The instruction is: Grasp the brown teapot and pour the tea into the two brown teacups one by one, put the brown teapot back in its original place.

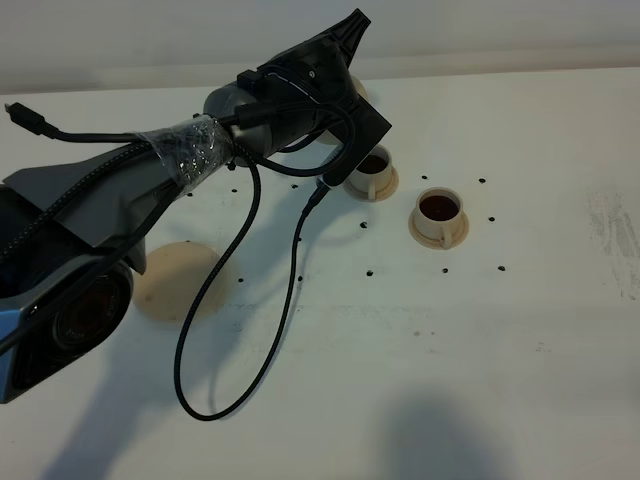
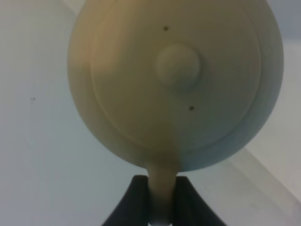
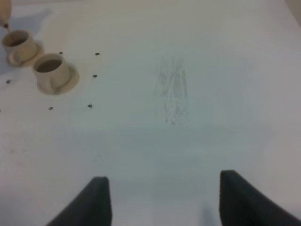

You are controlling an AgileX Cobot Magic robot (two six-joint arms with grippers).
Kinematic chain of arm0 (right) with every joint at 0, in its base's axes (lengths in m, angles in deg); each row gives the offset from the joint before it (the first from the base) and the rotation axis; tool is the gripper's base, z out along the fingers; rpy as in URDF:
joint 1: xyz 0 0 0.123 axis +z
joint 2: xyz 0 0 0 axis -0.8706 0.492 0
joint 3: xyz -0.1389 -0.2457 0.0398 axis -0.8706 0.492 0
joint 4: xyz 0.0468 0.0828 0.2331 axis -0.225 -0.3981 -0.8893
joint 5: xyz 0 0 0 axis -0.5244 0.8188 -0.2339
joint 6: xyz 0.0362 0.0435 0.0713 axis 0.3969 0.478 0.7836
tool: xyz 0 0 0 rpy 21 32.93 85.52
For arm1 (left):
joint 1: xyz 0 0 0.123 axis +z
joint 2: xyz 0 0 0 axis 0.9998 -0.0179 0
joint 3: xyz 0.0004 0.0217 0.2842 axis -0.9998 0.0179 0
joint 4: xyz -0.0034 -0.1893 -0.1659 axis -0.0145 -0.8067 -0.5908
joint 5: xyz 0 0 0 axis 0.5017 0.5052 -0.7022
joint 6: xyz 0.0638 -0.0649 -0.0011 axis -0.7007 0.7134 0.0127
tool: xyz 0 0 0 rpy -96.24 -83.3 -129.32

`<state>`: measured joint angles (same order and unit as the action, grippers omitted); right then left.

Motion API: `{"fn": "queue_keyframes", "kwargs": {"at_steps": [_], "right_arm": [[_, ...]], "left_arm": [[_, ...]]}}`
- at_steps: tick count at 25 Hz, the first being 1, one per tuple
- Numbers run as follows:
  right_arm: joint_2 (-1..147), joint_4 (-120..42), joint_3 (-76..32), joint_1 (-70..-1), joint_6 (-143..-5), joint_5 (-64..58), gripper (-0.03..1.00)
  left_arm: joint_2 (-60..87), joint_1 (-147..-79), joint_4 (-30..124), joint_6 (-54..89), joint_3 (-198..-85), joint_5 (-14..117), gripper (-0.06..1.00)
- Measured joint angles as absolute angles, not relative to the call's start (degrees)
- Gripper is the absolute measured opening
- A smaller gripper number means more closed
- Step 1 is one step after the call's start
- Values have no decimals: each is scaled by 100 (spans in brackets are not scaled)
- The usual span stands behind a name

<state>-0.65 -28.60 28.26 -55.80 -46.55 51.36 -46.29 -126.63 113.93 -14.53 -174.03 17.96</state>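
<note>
Gripping teapot [image 2: 176, 84] handle w/ left hand [image 2: 162, 200]; no readable markings.

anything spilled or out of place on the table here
No spill shows. Both teacups, one and the other, stand upright on their saucers with dark tea inside. The round coaster lies bare because the left gripper holds the teapot by its handle. Only faint scuff marks and small dark dots mar the table.
</note>
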Motion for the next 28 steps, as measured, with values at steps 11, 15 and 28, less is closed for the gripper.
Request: {"fn": "queue_keyframes", "kwargs": {"at_steps": [11, 15, 28], "right_arm": [[-65, -2860, 2826, -5580, -4655, 5136, 49], [-65, -2860, 2826, -5580, -4655, 5136, 49], [-65, -2860, 2826, -5580, -4655, 5136, 49]], "left_arm": [[-4629, -12663, 11393, -1549, -17403, 1761, 1], [-4629, -12663, 11406, -1566, -17403, 1753, 1], [-4629, -12712, 11527, -1572, -17403, 1753, 1]]}}
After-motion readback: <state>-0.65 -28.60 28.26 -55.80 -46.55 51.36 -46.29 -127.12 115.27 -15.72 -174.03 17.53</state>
